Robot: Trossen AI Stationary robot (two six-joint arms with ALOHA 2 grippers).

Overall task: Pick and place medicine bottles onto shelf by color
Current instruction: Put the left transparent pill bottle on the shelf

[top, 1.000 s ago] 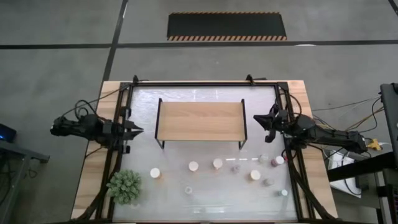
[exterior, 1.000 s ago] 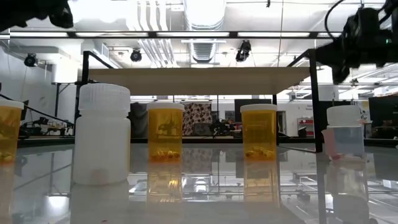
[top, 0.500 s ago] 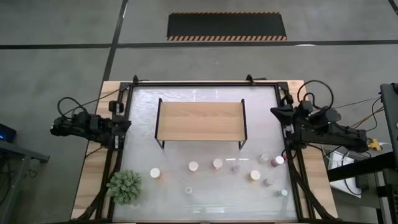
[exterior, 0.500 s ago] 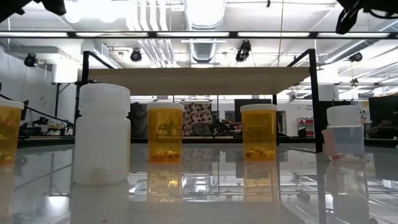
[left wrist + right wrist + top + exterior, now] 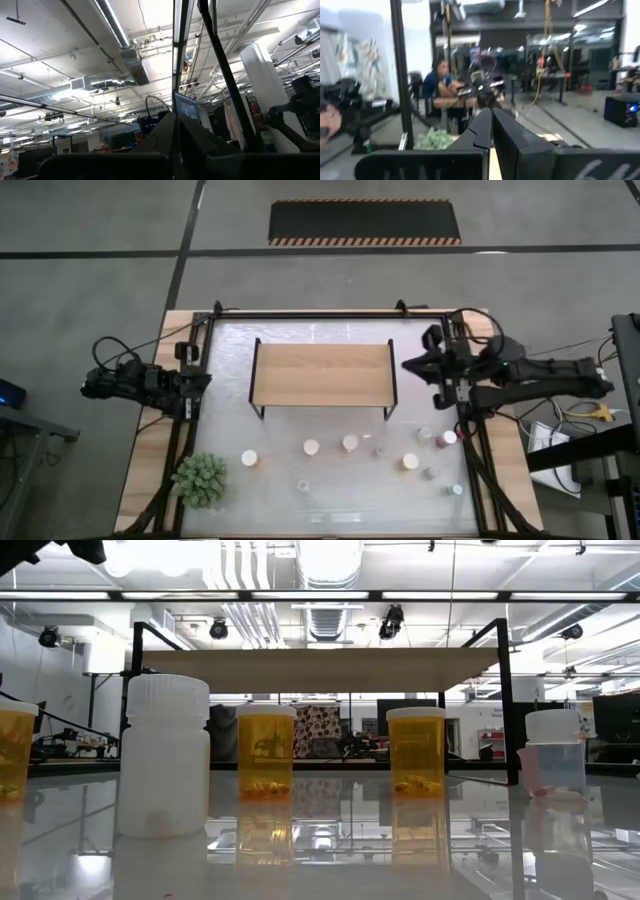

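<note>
**High view: shelf bare, bottles waiting along the near edge**

High view shows us the shelf [image 5: 322, 374] standing in the far half of the tabletop [image 5: 325, 332], its long axis running left to right, with nothing on its board. The medicine bottles [image 5: 349, 443] stand upright, caps up, scattered in a loose band toward the tabletop's near edge, more of them crowding toward the right corner. A green plant [image 5: 202, 479] sits at the near left corner.

We see the left end effector [image 5: 203, 381] parked at the left edge, fingers pressed together and empty. The right end effector [image 5: 410, 364] hovers just beside the shelf's right end, also pressed together, holding nothing.

We judge the risks as these: the right arm is near enough to the shelf to knock it as it swings; the clustered right-hand bottles may topple when one is picked; and pale bottles could be sorted wrongly by colour.
</note>
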